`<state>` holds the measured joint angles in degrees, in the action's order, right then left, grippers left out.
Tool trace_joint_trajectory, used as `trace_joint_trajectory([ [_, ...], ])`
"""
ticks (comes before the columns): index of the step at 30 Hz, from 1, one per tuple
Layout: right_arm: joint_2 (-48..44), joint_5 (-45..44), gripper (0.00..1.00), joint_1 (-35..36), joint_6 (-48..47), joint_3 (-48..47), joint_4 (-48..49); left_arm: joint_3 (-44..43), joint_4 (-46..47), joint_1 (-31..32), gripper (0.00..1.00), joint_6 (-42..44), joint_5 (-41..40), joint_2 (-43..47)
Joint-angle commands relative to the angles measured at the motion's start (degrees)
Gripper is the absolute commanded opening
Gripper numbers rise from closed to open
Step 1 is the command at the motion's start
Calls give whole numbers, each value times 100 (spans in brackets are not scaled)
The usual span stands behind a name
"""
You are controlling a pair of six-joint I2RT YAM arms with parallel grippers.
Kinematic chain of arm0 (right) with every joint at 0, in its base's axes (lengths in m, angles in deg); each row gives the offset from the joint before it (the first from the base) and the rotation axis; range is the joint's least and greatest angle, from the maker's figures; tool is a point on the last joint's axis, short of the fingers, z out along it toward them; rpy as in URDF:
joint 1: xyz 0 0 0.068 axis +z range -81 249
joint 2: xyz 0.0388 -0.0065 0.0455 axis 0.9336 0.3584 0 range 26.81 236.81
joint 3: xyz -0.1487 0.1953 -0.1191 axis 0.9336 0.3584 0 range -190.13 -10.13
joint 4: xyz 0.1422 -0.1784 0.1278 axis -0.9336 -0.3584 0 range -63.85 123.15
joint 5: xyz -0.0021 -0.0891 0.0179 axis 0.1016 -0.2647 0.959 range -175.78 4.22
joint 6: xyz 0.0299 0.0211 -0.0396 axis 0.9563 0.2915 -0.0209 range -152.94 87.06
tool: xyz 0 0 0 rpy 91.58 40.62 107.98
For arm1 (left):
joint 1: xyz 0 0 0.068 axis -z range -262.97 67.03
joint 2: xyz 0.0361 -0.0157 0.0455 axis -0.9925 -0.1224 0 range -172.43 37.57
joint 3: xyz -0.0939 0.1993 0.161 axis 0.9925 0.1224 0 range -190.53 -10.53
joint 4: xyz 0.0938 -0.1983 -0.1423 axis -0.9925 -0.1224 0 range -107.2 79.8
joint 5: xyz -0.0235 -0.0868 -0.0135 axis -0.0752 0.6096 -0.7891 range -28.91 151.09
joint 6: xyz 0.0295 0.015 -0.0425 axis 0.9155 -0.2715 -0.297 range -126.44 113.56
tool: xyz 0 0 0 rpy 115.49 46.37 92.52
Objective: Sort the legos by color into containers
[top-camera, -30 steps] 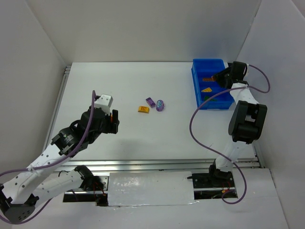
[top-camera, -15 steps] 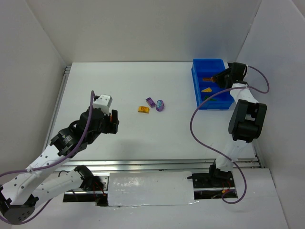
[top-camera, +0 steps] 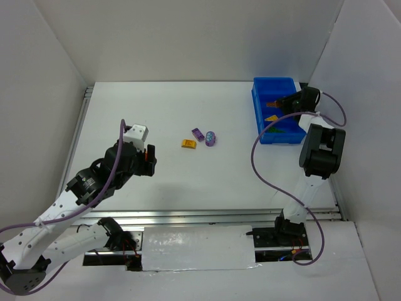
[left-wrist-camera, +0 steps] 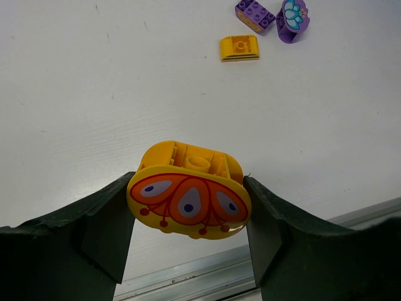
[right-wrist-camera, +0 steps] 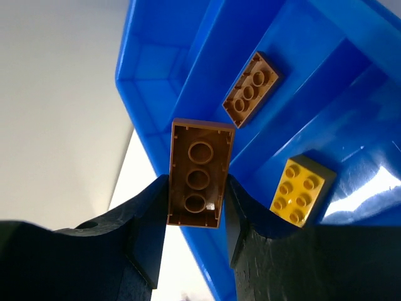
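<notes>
My left gripper (top-camera: 150, 160) is shut on a yellow rounded brick with an orange pattern (left-wrist-camera: 188, 194) and holds it above the table. A small yellow brick (top-camera: 188, 144), a purple brick (top-camera: 198, 133) and a purple rounded piece (top-camera: 210, 138) lie mid-table; they also show at the top of the left wrist view. My right gripper (top-camera: 287, 102) is shut on a brown brick (right-wrist-camera: 197, 174), held over the middle of the blue tray (top-camera: 276, 84). Inside the tray lie another brown brick (right-wrist-camera: 252, 88) and a yellow brick (right-wrist-camera: 301, 188) in separate compartments.
White walls enclose the table on three sides. A metal rail (top-camera: 188, 216) runs along the near edge. The tray stands at the back right corner, close to the right wall. A purple cable (top-camera: 257, 163) loops beside the right arm.
The right wrist has shifted slightly over the tray with the brown brick still held. The left arm has not moved.
</notes>
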<state>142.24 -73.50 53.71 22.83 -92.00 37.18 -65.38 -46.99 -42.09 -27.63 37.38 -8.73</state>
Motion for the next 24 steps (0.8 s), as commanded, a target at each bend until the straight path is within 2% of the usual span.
trace_joint_trajectory([
  [1, 329, 266, 0, -71, 312, -216, 703, -8, 243, -45, 0, 89, 50, 16],
  [7, 488, 267, 0, -71, 444, -286, 845, 9, 252, -45, 0, 98, 112, 60],
  [11, 594, 319, 6, -79, 400, -453, 757, 1, 243, -45, 0, 106, 120, 69],
  [18, 533, 539, 4, -124, 663, -251, 1265, 18, 269, -45, 0, 133, 217, 69],
  [24, 901, 601, 9, -132, 734, -777, 986, 1, 269, -45, 0, 141, 270, 34],
])
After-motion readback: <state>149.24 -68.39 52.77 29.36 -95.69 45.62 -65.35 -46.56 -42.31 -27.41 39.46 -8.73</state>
